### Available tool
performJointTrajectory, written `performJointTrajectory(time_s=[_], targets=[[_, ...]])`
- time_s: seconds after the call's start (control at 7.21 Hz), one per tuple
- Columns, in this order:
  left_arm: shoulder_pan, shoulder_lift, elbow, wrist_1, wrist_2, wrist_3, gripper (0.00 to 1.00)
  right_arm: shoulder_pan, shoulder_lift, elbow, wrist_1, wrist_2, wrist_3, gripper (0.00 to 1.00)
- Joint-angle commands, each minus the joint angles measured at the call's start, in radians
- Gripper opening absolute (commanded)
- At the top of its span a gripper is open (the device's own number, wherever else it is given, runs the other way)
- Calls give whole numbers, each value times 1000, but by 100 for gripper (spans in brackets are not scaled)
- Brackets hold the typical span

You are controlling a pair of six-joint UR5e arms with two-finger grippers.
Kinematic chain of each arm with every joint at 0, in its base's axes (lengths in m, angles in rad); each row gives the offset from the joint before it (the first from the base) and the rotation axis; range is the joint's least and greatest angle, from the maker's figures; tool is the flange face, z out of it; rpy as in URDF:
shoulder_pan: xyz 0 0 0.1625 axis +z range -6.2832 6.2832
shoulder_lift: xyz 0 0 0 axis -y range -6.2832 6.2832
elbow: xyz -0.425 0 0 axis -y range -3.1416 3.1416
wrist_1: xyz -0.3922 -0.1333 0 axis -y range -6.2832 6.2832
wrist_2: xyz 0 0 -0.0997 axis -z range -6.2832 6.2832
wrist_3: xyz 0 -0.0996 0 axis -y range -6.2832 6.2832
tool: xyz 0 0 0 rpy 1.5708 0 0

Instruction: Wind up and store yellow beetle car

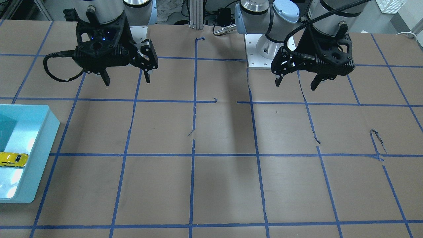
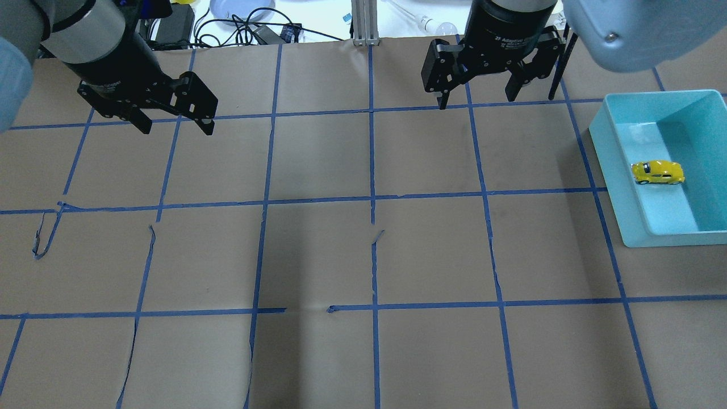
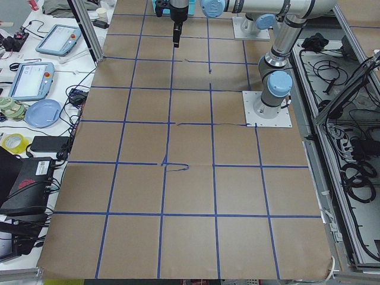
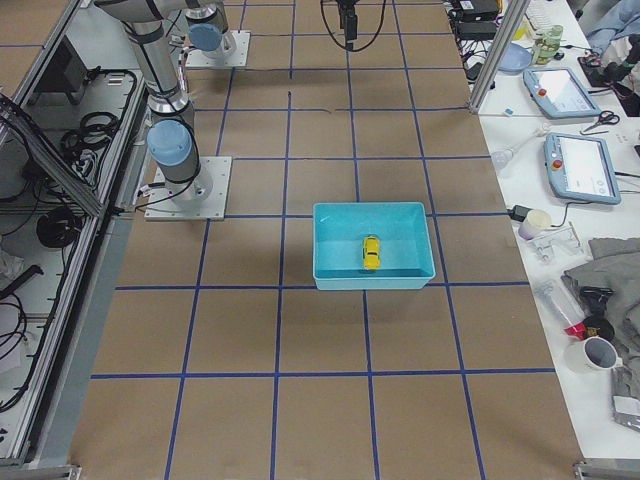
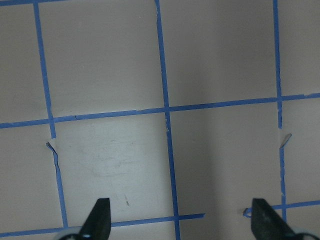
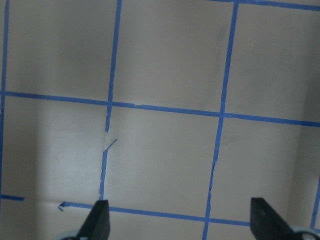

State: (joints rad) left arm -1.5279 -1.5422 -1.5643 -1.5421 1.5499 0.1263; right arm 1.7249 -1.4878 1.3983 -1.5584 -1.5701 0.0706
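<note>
The car (image 2: 657, 172) lies inside the bin (image 2: 670, 211) at the right end of the table (image 2: 318, 255) — stored, by all appearances, though whether it was wound cannot be told. Left gripper (image 2: 177, 128) and right gripper (image 2: 477, 101) hang well clear of it — fingers spread, empty.

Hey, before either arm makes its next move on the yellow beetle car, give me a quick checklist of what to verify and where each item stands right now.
1. Yellow beetle car found: ok, inside the teal bin.
2. Right end effector open, empty: ok, above the table, apart from the bin.
3. Left end effector open, empty: ok.
4. Car alone in bin: ok.
5. Car wound up: cannot tell.
</note>
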Motion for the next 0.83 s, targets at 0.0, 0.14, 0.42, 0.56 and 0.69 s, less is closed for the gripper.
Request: performJointTrajectory(time_s=[0.0, 0.14, 0.42, 0.56, 0.69], targets=[[-5, 2, -5, 5, 12, 1, 100, -54, 14, -1, -14, -21, -5, 100], [-5, 2, -10, 5, 12, 1, 100, -61, 14, 1, -9, -21, -3, 100], [-5, 7, -10, 4, 10, -1, 100, -59, 14, 5, -6, -18, -3, 100], [-5, 11, -14, 5, -2, -8, 100, -59, 9, 5, -6, -10, -5, 100], [-5, 11, -13, 5, -4, -11, 100, -59, 6, 5, -6, -8, -5, 100]])
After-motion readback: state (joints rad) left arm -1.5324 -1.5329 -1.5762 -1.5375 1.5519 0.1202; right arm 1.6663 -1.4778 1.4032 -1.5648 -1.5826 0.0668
